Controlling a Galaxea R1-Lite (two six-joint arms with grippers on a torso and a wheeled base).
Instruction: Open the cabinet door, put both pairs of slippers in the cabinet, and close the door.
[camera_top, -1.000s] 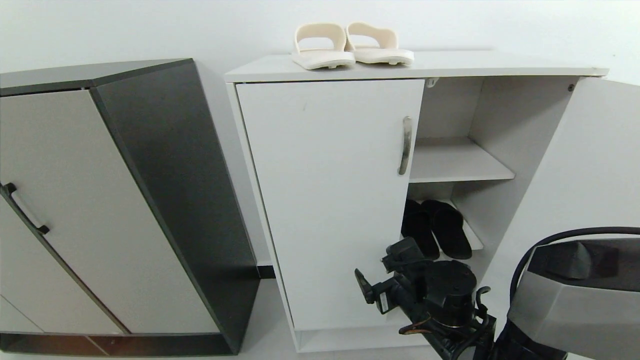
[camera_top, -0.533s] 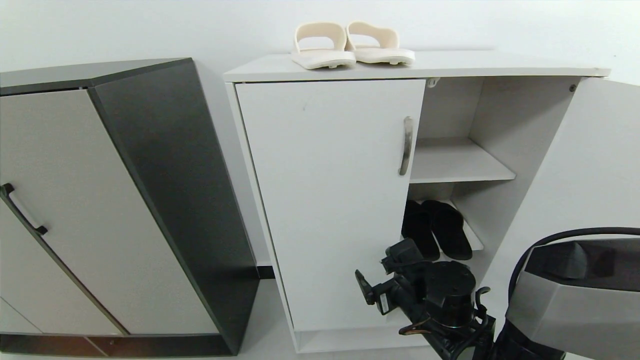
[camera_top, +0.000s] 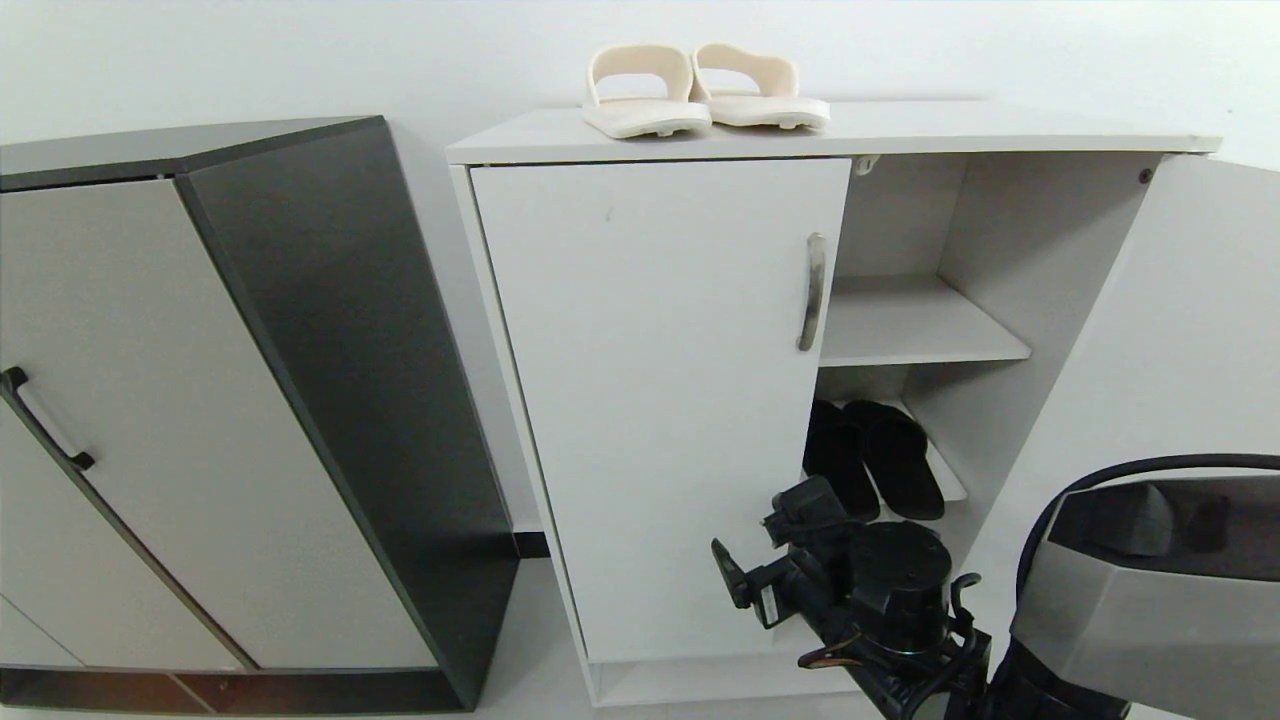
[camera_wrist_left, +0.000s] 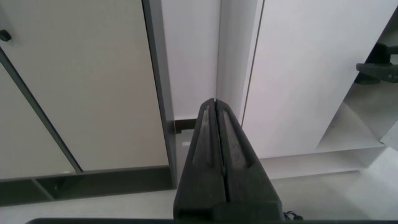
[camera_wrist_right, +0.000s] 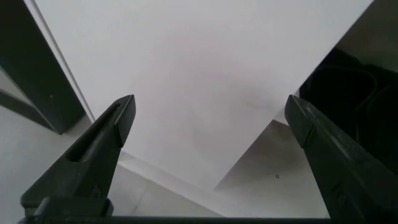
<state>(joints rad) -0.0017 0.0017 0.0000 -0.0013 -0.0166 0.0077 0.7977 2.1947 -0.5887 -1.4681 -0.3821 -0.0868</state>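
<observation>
White cabinet (camera_top: 950, 125) centre frame: right door (camera_top: 1180, 330) swung open at the right edge, left door (camera_top: 660, 400) shut. Black slippers (camera_top: 880, 455) lie side by side on the lower shelf (camera_top: 950, 482) inside. Cream slippers (camera_top: 705, 95) sit on the cabinet top, upper centre. Right gripper (camera_top: 765, 540) is lower centre, just in front of the open compartment, fingers spread wide and empty (wrist view agrees). Left gripper (camera_wrist_left: 216, 155) has its fingers pressed together, holding nothing, facing the gap beside the dark cabinet (camera_top: 330, 350).
</observation>
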